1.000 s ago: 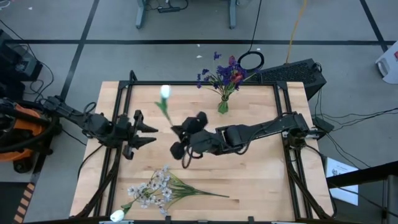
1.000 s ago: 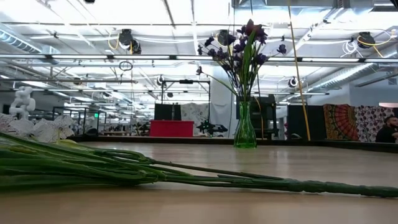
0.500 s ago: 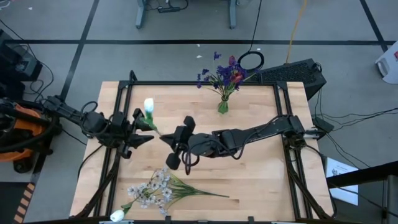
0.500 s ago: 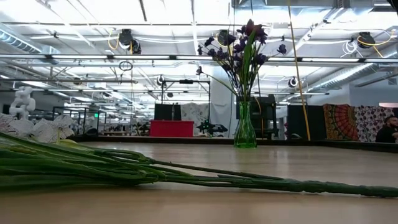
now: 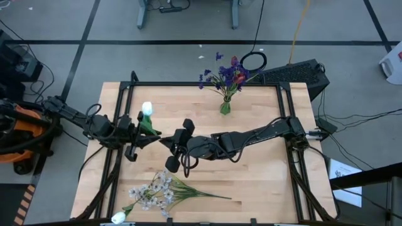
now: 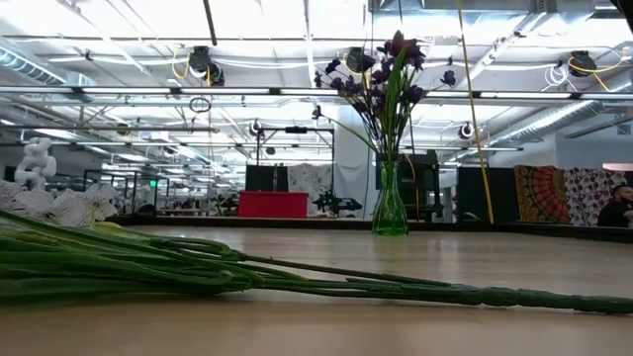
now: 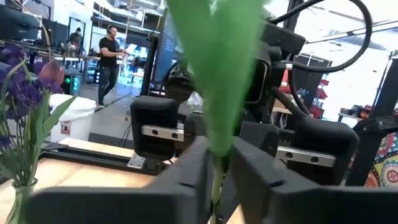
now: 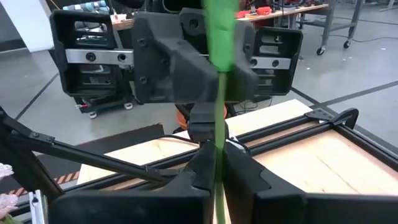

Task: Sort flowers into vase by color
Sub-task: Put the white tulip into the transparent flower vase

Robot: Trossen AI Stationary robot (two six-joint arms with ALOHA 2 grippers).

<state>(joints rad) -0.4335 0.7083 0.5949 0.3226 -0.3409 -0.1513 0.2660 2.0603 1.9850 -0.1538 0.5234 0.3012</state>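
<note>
2 claws, left claw (image 7: pixel 217 180) and right claw (image 8: pixel 217 186), pinch white flower (image 5: pixel 147 111) stem.

The high view looks straight down on the pale wooden table (image 5: pixel 251 169). The low view skims it toward a green glass vase (image 6: pixel 389 211). Both wrist views face each other closely.

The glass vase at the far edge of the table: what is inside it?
The vase holds purple-blue flowers and one dark red bud on green stems. Whether there is water inside cannot be told.
</note>
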